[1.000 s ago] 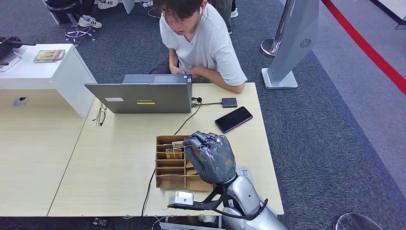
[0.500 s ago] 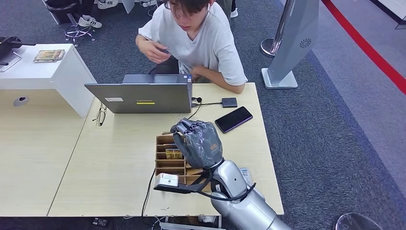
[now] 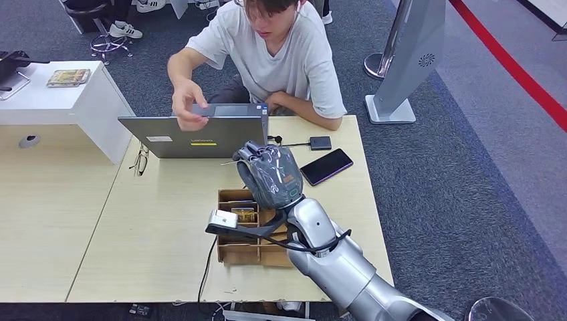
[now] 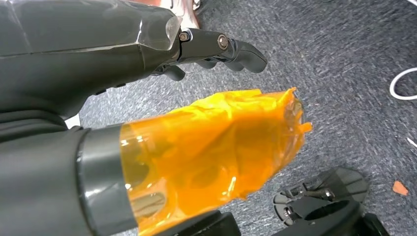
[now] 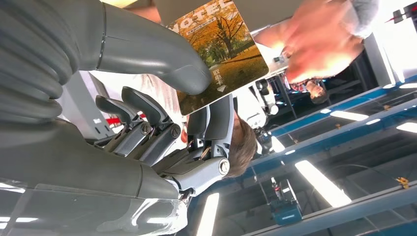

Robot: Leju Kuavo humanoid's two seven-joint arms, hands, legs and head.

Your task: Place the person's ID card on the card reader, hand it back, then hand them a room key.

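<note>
1. The right hand (image 3: 269,175), glossy grey and ribbed at the wrist, pinches a flat room key (image 5: 221,54) printed with autumn trees between thumb and fingers.
2. Just below it sits a slotted wooden card box (image 3: 239,227) on the pale wood-grain table (image 3: 160,221).
3. Farther off stand a grey laptop (image 3: 200,137) and a black phone (image 3: 326,166); a person's hand (image 3: 187,103) reaches over the laptop lid.
4. Dark carpet surrounds the table.
5. The left hand (image 4: 147,59), thumb wrapped in orange tape, hangs over carpet with fingers apart, holding nothing.
</note>
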